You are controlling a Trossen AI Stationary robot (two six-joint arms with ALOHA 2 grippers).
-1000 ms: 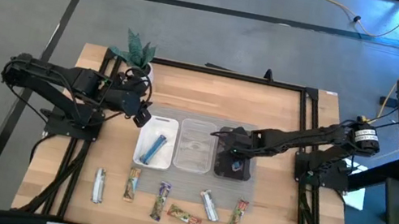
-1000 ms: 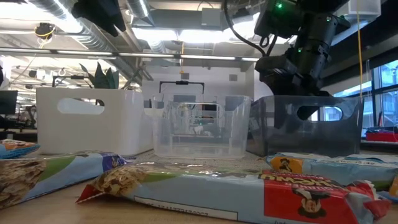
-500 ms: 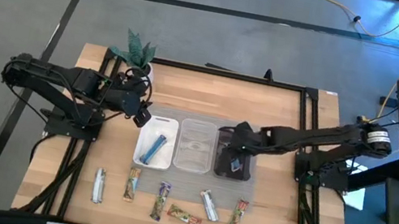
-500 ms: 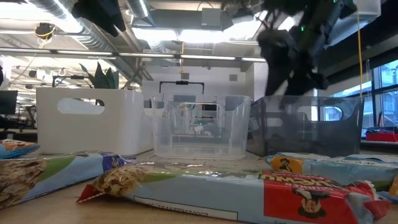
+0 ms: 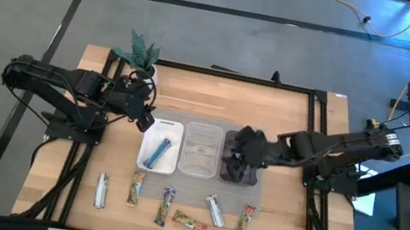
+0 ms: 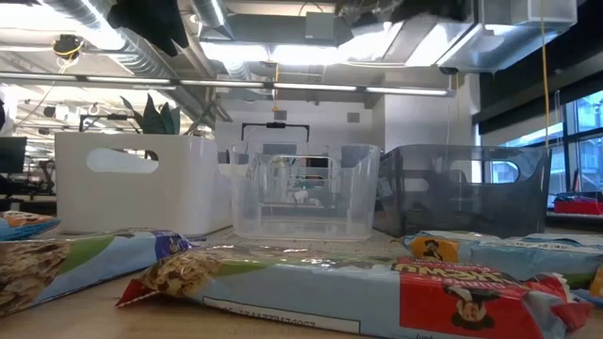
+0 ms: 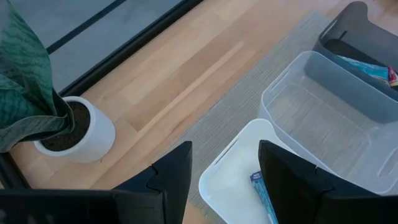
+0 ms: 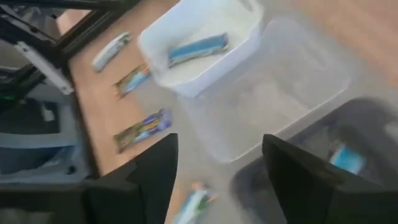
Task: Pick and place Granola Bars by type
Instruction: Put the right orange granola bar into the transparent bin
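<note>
Several wrapped granola bars lie in a row near the table's near edge: a silver-white one (image 5: pixel 101 190), brown-green ones (image 5: pixel 135 188) (image 5: pixel 189 221) (image 5: pixel 244 220), a purple-toned one (image 5: pixel 164 206) and another silver one (image 5: pixel 214 211). A blue bar (image 5: pixel 158 153) lies in the white tray (image 5: pixel 141 150); another bar (image 8: pixel 345 158) lies in the dark tray (image 5: pixel 254 181). My right gripper (image 8: pixel 214 186) hovers open above the dark tray (image 8: pixel 292 180). My left gripper (image 7: pixel 224 186) is open and empty, above the white tray's far left corner (image 7: pixel 239 155).
A clear tray (image 5: pixel 200 152) stands between the white and dark ones on a grey mat. A potted plant (image 5: pixel 141 53) sits at the far left corner. In the low view a pale blue and red bar (image 6: pixel 311 282) lies closest, in front of the trays.
My right gripper has risen out of the dark tray, leaving the low view at its top, and has drawn slightly toward the near edge. The left arm and the bars have stayed put.
</note>
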